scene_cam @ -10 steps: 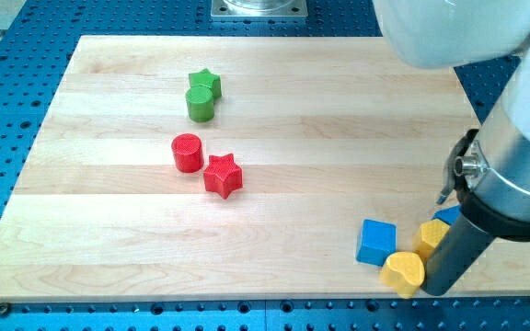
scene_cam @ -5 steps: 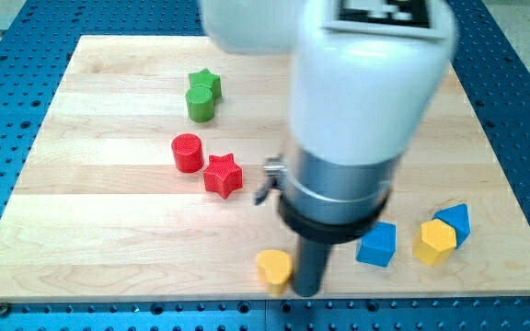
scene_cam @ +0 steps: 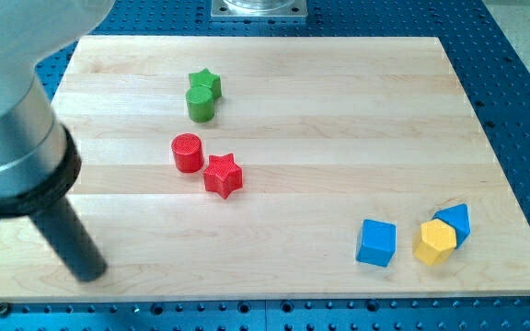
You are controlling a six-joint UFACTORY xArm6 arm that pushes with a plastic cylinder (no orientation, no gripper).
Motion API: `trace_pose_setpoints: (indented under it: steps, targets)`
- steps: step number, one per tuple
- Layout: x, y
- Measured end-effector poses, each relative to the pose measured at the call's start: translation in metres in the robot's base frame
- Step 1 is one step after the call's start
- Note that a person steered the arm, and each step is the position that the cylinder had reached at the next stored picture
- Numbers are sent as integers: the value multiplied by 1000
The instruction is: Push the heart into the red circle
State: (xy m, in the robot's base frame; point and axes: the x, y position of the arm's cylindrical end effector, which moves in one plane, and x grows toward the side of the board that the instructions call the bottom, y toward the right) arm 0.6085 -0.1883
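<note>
Tip (scene_cam: 93,273) touches no block, bottom-left.

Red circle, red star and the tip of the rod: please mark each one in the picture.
red circle (scene_cam: 187,146): camera view, on its round top face.
red star (scene_cam: 222,172): camera view, on the middle of its top.
my tip (scene_cam: 90,272): camera view, on the rod's very lower end.

Pale wood counter (scene_cam: 339,110), green star (scene_cam: 206,80) touching green cylinder (scene_cam: 200,103), red circle (scene_cam: 187,153) beside red star (scene_cam: 223,175), blue cube (scene_cam: 376,243), yellow hexagon (scene_cam: 434,242), blue block (scene_cam: 456,221) at lower right.
</note>
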Motion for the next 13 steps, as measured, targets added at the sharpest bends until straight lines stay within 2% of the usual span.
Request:
trace_pose_setpoints:
  steps: [1,2,3,4,5,6,7,8,9,10,11,12,13]
  targets:
    - [3,-56]
    - [1,-66]
    - [-5,-19]
    - [-34,1]
    - [-26,-9]
    - [-25,-47]
    - [-51,-40]
    - [-72,5]
    - [-112,64]
    - [-105,92]
    - [-33,123]
    - [2,190]
    - [10,284]
